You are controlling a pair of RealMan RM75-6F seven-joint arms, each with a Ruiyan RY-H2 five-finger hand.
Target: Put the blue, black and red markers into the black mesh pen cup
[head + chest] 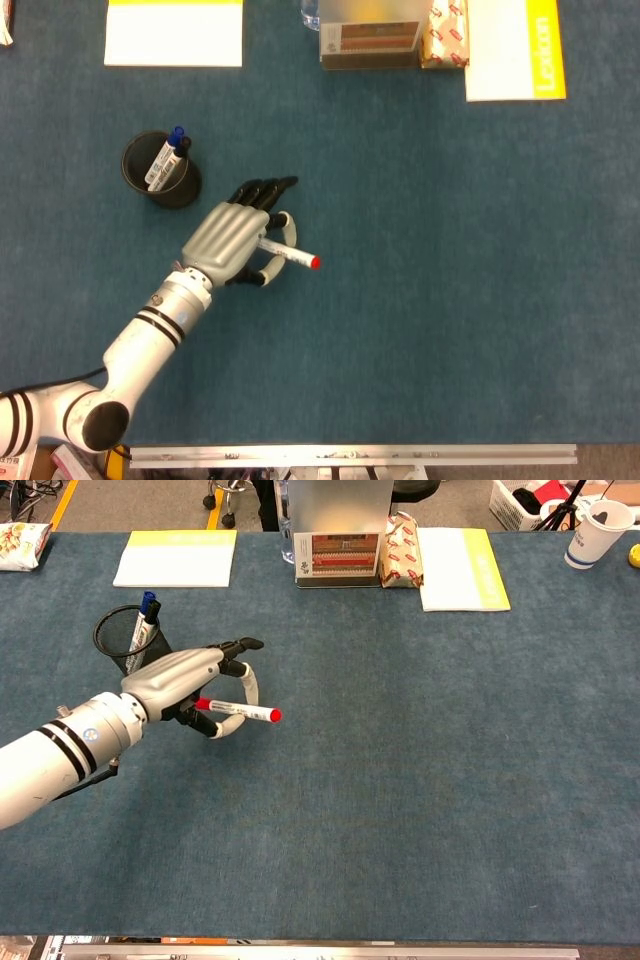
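The red marker (238,711) lies pinched in the left hand (232,238), just right of the black mesh pen cup (158,170); the blue marker (164,155) and black marker (178,155) stand inside it; open blue table (450,300) spreads rightward.

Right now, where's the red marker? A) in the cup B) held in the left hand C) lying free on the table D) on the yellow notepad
B: the left hand holds the red marker, to the right of the cup.
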